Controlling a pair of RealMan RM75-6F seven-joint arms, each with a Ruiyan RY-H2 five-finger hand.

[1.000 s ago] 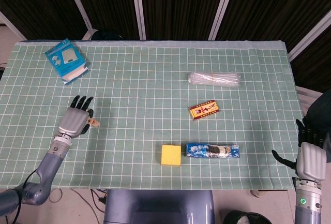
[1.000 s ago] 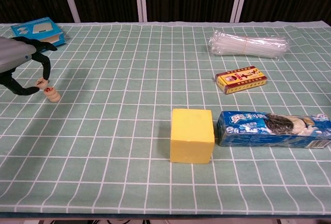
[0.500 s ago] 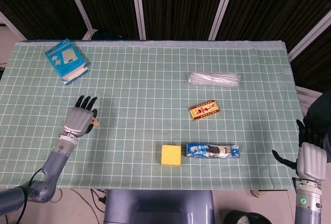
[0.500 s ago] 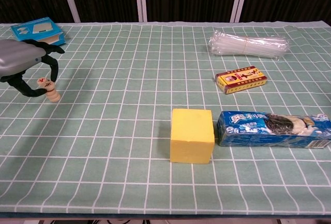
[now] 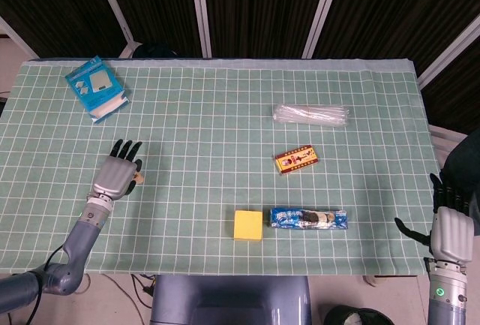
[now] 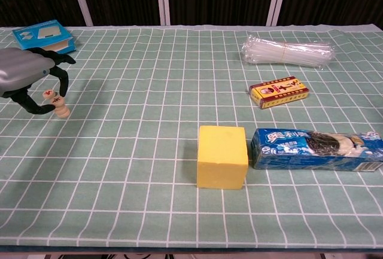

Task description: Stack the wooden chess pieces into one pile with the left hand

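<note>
A short pile of wooden chess pieces point(image 6: 60, 110) stands on the green checked cloth at the far left; in the head view it peeks out point(image 5: 138, 179) beside my left hand point(image 5: 116, 173). The top piece point(image 6: 52, 96), marked in black, sits on the pile a little off-centre. My left hand point(image 6: 27, 78) arches over it, thumb and a finger pinching that top piece. My right hand point(image 5: 452, 235) hangs off the table's right front corner, fingers apart, holding nothing.
A blue box point(image 6: 43, 35) lies behind the left hand. A yellow block point(image 6: 222, 156) and a blue snack packet point(image 6: 314, 149) sit near the front, a red-yellow box point(image 6: 279, 91) and a clear plastic bundle point(image 6: 287, 52) further back right.
The left hand kept hold of the top piece at the pile, moving only slightly. The right hand has not moved.
</note>
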